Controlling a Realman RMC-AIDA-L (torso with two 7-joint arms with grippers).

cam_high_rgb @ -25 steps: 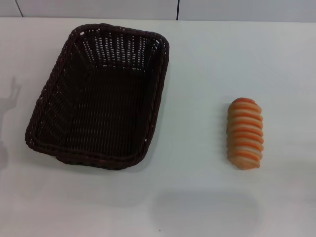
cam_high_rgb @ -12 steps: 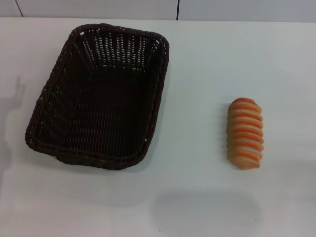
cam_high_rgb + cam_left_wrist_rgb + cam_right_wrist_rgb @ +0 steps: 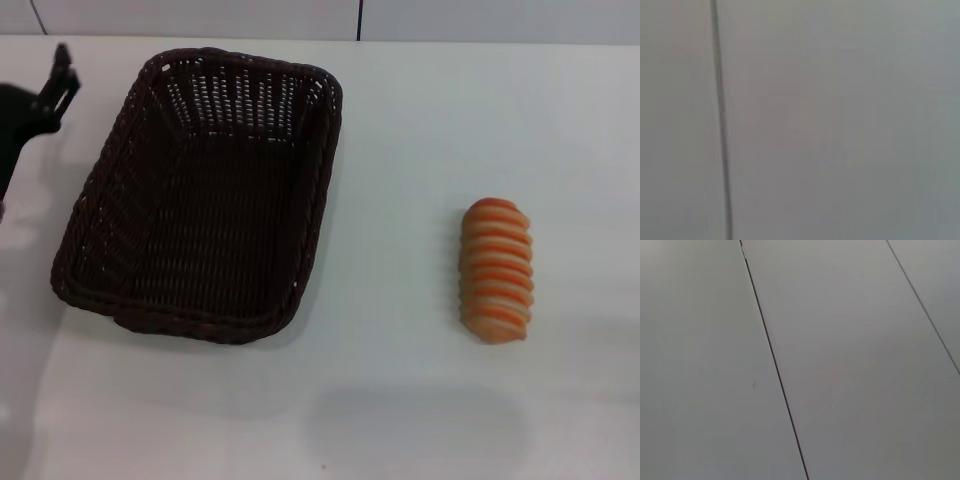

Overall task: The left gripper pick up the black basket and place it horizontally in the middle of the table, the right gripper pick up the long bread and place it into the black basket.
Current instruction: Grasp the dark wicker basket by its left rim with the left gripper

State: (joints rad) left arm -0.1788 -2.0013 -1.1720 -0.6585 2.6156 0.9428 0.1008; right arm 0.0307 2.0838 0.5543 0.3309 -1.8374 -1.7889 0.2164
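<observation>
The black basket (image 3: 200, 200) stands empty on the left half of the white table (image 3: 400, 400), its long side running away from me. The long bread (image 3: 496, 270), tan with orange stripes, lies on the table to the right, well apart from the basket. My left gripper (image 3: 55, 85) shows as a black shape at the far left edge of the head view, just left of the basket's far left corner and not touching it. My right gripper is out of view. Both wrist views show only plain grey panels with thin seams.
The table's far edge meets a grey panelled wall (image 3: 200, 15) at the top of the head view. Bare tabletop lies between basket and bread and along the near side.
My left gripper has come into the head view at the far left, beside the basket's far left corner; before only its shadow showed. Basket and bread have not moved.
</observation>
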